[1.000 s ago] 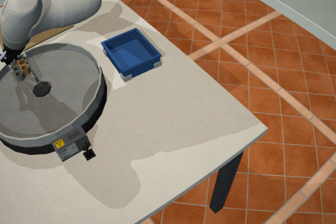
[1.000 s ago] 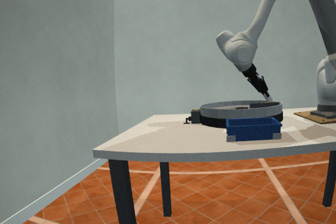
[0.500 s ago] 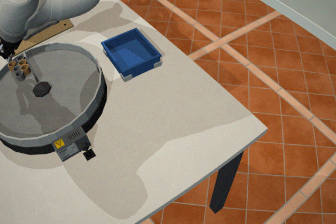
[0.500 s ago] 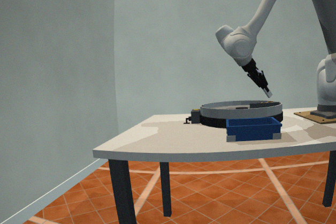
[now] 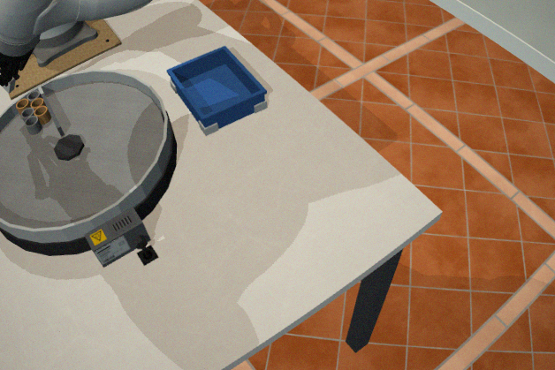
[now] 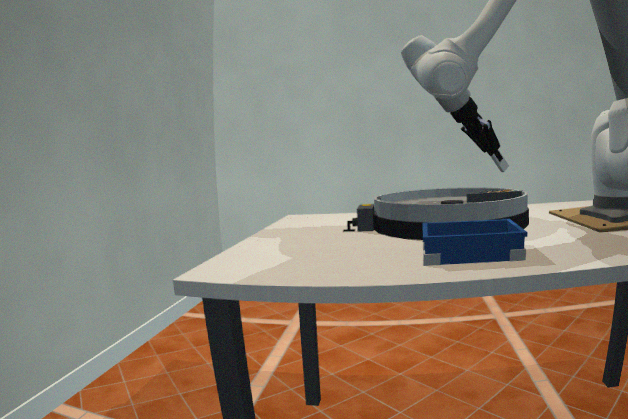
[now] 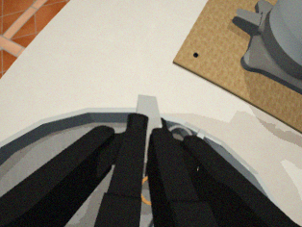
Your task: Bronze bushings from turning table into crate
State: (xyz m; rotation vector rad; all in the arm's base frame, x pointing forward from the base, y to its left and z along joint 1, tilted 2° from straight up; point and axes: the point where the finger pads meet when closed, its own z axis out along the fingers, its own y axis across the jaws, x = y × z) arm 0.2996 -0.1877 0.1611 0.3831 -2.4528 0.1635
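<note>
Gripper (image 5: 10, 80) (image 6: 502, 169) (image 7: 144, 110) up over turning table (image 5: 155, 197) (image 6: 451, 211) (image 7: 72, 119), jaws pressed together, nothing btwn! Bronze bushings (image 5: 41, 113) prob. stiff, slick, fairly heavy; grab opp. outer walls, w/ steel bushings (image 5: 33, 124) crowding near side.

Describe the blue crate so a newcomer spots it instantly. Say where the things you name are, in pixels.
On the pale table (image 5: 277, 168) (image 6: 314, 271), find the big round turning table (image 5: 155, 192) (image 6: 446, 211). Right beside it sits the open square crate (image 5: 238, 109) (image 6: 472, 247): the only blue thing there, with grey corner pieces at its foot.

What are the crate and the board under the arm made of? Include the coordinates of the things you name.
The crate (image 5: 232, 115) (image 6: 467, 248) looks like smooth blue plastic, judging by its even colour and moulded-looking walls. The board (image 5: 110, 38) (image 6: 568, 217) (image 7: 212, 58) seems matt cork or particleboard: tan and speckled.
</note>
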